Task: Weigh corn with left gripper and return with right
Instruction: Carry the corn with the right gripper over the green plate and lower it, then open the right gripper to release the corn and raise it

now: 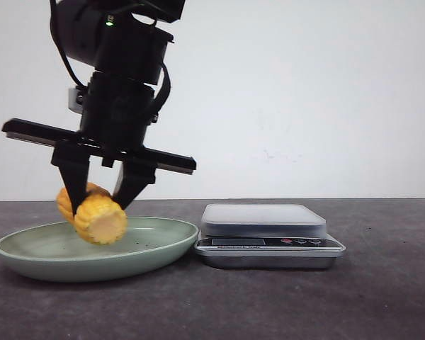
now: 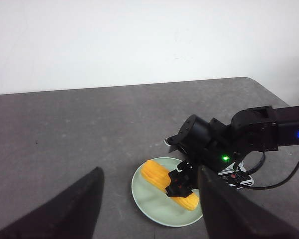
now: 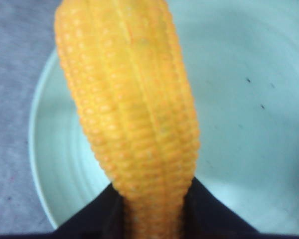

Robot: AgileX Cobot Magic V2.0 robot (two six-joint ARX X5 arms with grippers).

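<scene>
One thing in play: the corn, clamped crosswise in the right gripper over the green plate.
Right fingers: narrow, closed on the cob's middle; in the right wrist view I see the corn running out from between the two dark fingers.
Left gripper: its fingers stand wide with nothing between them, up and back from the plate.
Scale: just beside the plate on the grey table, platform bare.
Step, as I read it: the return. With the scale bare and the right arm carrying, I judge the weighing done.
Next move: I'd lower until the cob rests in the plate's hollow, then part the fingers slowly, since a round cob may roll.
Hard to make out: whether the cob's underside already touches the plate; the near rim blocks that line in the front view.
Unreadable: the scale's display.
Cut off: the left arm itself; I see only its two fingers.
</scene>
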